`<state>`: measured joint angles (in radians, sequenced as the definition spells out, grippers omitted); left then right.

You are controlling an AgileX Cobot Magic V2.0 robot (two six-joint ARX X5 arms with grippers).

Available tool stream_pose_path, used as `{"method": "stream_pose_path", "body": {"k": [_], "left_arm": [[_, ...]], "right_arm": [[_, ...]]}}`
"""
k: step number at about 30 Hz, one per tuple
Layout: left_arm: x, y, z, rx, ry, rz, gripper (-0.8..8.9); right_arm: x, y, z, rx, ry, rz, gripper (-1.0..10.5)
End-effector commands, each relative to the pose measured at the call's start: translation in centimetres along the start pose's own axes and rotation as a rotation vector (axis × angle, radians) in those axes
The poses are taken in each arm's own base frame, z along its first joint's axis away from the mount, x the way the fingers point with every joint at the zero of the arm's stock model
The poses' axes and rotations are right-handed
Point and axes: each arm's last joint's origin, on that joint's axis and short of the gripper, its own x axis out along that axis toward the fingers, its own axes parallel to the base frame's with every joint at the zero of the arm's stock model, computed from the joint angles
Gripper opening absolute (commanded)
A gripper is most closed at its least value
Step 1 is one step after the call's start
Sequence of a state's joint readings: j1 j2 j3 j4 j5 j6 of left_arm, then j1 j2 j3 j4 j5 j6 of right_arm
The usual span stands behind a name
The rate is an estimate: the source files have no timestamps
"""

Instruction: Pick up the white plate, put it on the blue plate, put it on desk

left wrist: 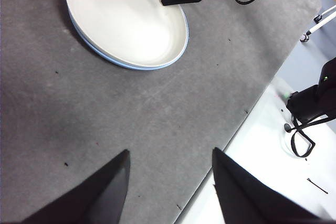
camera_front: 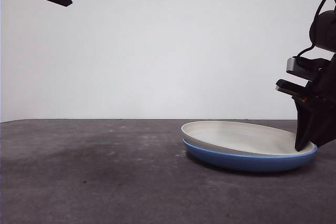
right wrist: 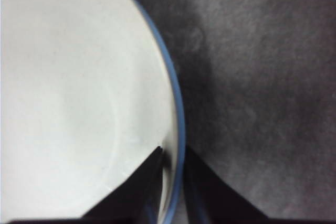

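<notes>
The white plate (camera_front: 239, 136) lies nested in the blue plate (camera_front: 247, 160) on the desk (camera_front: 94, 177), its far side riding a little higher than the blue rim, so it sits slightly tilted rather than flush. The right gripper (right wrist: 172, 157) straddles the stacked rims, one jaw inside the white plate and one outside the blue, closed down to a narrow gap; whether it pinches one rim or both I cannot tell. The left gripper (left wrist: 169, 167) hangs open and empty over bare desk, well apart from the plates, near the desk's edge. The risk, as I judge it: in a lift from here the smooth rim could slip from so shallow a pinch and clatter back down.
</notes>
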<state>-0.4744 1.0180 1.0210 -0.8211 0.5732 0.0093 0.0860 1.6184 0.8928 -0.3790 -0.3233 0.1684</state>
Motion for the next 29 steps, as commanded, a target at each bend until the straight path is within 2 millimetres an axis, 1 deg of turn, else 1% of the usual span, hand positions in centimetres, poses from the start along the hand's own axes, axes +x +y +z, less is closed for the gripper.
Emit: {"method": "stream_pose_path", "body": {"k": [1, 6, 9, 17, 20, 24, 29], "left_arm": [[-0.1, -0.2, 0.3, 0.019, -0.01, -0.006, 2.48], [-0.1, -0.2, 0.3, 0.019, -0.01, -0.006, 2.48], [-0.1, -0.2, 0.3, 0.019, -0.009, -0.006, 2.48], [-0.1, -0.2, 0.3, 0.02, -0.01, -0.006, 2.48], [-0.1, -0.2, 0.3, 0.02, -0.011, -0.006, 2.48], [-0.1, -0.2, 0.4, 0.023, -0.016, -0.006, 2.48], [-0.1, -0.2, 0.5, 0.031, -0.029, -0.006, 2.48]], "right_arm": [[0.3, 0.0, 0.3, 0.002, -0.002, -0.013, 0.1], [0.0, 0.1, 0.4, 0.011, -0.017, -0.014, 0.1], [-0.8, 0.4, 0.6, 0.018, -0.054, -0.006, 0.1], [-4.8, 2.0, 1.2, -0.005, -0.202, 0.046, 0.1], [-5.9, 2.4, 1.2, -0.006, -0.237, 0.073, 0.1], [-6.5, 3.1, 1.2, -0.008, -0.256, 0.088, 0.1], [-6.2, 4.8, 1.2, -0.036, -0.253, 0.122, 0.1]]}}
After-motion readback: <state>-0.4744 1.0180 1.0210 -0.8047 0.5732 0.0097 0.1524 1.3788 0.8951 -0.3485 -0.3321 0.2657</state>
